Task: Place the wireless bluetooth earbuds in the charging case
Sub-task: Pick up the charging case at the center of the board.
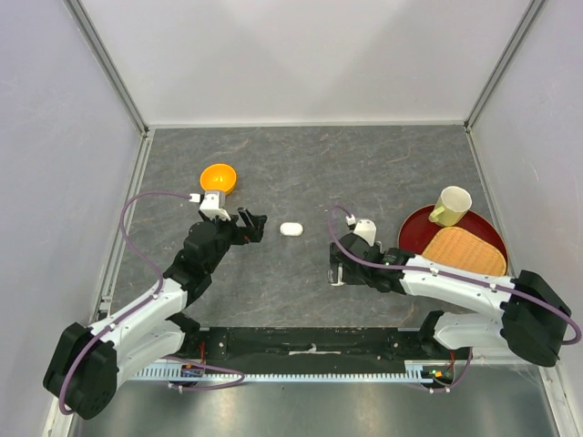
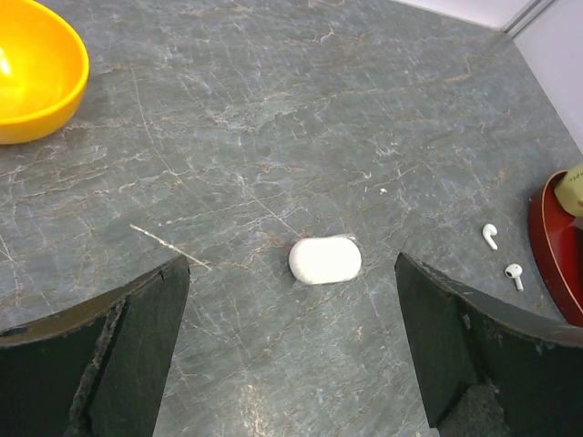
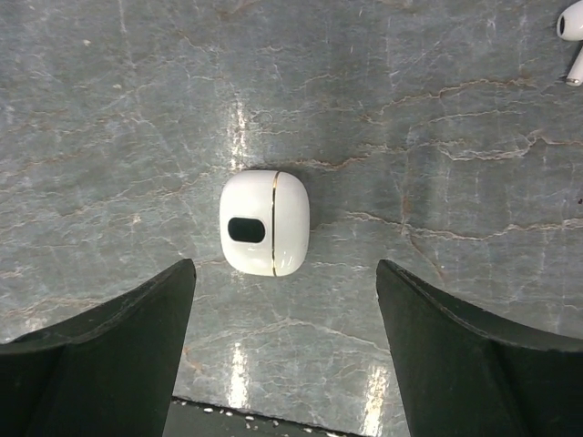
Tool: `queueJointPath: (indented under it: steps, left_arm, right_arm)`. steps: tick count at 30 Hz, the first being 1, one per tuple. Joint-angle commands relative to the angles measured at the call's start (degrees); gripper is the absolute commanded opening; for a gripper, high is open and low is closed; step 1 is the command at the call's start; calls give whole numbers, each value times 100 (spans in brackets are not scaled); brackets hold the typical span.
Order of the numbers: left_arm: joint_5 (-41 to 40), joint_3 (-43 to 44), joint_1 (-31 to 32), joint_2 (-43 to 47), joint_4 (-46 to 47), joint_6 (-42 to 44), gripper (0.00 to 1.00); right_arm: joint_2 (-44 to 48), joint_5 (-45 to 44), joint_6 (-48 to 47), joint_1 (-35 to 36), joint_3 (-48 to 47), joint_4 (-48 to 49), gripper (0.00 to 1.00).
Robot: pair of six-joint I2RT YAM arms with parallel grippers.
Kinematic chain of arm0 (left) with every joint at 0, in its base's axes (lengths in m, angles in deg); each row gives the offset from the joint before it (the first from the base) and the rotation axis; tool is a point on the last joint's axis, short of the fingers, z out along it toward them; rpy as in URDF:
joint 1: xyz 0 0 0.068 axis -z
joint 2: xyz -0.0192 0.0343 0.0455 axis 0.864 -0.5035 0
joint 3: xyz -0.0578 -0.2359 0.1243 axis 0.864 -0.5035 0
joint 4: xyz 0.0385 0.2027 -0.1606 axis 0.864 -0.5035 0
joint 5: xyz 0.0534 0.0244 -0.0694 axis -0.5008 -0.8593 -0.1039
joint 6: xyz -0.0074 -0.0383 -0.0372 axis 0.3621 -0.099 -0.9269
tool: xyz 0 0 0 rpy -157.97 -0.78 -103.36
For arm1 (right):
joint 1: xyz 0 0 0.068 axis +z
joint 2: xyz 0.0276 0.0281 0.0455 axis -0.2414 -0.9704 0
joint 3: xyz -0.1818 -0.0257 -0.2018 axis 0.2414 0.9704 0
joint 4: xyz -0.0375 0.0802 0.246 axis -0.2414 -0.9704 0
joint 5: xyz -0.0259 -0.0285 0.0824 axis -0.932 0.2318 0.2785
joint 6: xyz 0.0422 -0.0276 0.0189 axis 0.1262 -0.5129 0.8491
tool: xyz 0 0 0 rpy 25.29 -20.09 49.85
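A closed white charging case (image 1: 291, 229) lies on the grey table, just ahead of my left gripper (image 1: 253, 224). In the left wrist view that case (image 2: 325, 259) sits beyond the open left gripper (image 2: 290, 309), nothing between its fingers. Two tiny white earbuds (image 2: 490, 236) (image 2: 515, 275) lie further right. My right gripper (image 1: 335, 269) hangs over a second white case (image 3: 264, 223) with a gold seam and a black oval. It lies flat and closed ahead of the open right gripper (image 3: 284, 305). An earbud (image 3: 572, 23) shows at that view's top right corner.
An orange bowl (image 1: 219, 177) stands beyond the left gripper. At the right sits a red tray (image 1: 414, 235) holding a cream cup (image 1: 451, 205) and a woven mat (image 1: 465, 250). White walls close in the table on three sides.
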State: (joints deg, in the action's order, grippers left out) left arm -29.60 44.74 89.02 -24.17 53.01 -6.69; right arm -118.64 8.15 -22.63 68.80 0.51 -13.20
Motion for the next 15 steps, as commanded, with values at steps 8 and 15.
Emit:
queueJointPath:
  steps: [8,15]
  left_arm:
    - [60,203,-25,-48,-5,181,100]
    - [-45,194,-25,-57,-40,208,100]
  right_arm:
    - [-934,-569,313,388,-459,228,82]
    - [-1215,-710,392,441,-599,219,78]
